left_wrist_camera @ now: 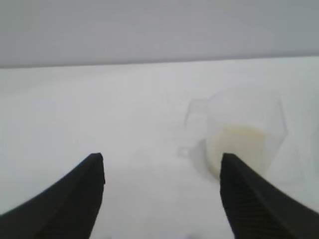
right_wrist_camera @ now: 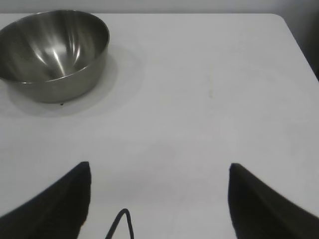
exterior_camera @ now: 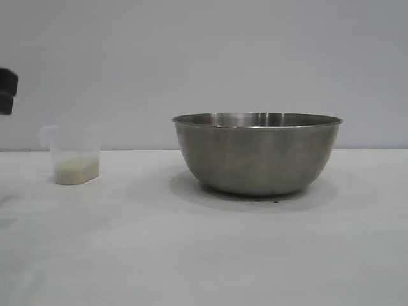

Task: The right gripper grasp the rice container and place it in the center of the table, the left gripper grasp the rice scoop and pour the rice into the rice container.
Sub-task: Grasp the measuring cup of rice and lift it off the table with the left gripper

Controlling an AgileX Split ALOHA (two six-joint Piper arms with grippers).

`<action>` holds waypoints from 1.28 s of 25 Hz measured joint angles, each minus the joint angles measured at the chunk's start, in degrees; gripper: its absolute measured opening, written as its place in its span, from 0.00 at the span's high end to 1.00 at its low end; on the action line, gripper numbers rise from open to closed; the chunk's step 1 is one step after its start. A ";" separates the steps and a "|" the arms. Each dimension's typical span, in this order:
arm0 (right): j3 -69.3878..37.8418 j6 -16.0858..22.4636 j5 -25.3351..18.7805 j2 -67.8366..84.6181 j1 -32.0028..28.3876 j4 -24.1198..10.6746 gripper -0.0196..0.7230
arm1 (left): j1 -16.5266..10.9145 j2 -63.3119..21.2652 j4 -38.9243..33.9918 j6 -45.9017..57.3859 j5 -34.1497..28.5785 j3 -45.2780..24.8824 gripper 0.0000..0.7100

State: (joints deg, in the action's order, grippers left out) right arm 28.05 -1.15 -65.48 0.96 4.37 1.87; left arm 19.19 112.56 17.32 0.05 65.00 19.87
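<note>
White table [exterior_camera: 204, 255] under us: our left gripper [left_wrist_camera: 162, 191], fingers spread and empty, faces the rice scoop [left_wrist_camera: 246, 134] at one o'clock, handle toward us; rice container [exterior_camera: 257, 153] stands central, right gripper [right_wrist_camera: 159, 199] spread, idle.
</note>
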 joint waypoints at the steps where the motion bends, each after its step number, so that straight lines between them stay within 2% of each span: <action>1: 0.00 0.00 0.00 0.00 0.00 0.00 0.34 | -0.83 0.06 -0.91 2.01 0.00 0.00 0.42; 2: 0.00 0.00 0.00 0.00 0.00 0.00 0.34 | -1.93 0.18 -2.35 3.94 0.00 0.00 0.49; 5: 0.00 0.00 0.00 0.00 0.00 0.00 0.34 | -8.37 0.30 -11.46 7.47 0.11 0.00 0.47; 8: 0.00 0.00 0.00 0.00 0.00 0.00 0.34 | -17.24 0.43 -24.66 9.64 0.11 0.65 0.47; 10: 0.00 0.00 0.00 0.00 0.00 0.00 0.34 | -21.72 0.43 -32.49 10.11 0.11 1.80 0.47; 13: 0.00 0.00 0.00 0.00 0.00 0.00 0.34 | -25.85 0.51 -41.16 10.33 0.11 5.17 0.47; 17: 0.00 0.00 0.00 0.00 0.00 0.00 0.34 | -26.73 0.51 -48.22 10.33 -0.58 10.71 0.47; 20: 0.00 0.00 0.00 0.00 0.00 0.00 0.34 | -26.73 0.51 -51.79 10.33 -3.93 13.73 0.47; 25: 0.00 0.00 0.00 0.00 0.00 0.00 0.34 | -26.78 0.66 -52.33 10.16 -6.61 15.31 0.47; 32: 0.00 0.00 0.00 0.00 0.00 0.00 0.34 | -26.78 5.33 -50.73 8.72 -6.54 15.98 0.47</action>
State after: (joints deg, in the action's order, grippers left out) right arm 28.05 -1.15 -65.48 0.96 4.37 1.87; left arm -7.59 117.89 -33.41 8.77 58.46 35.85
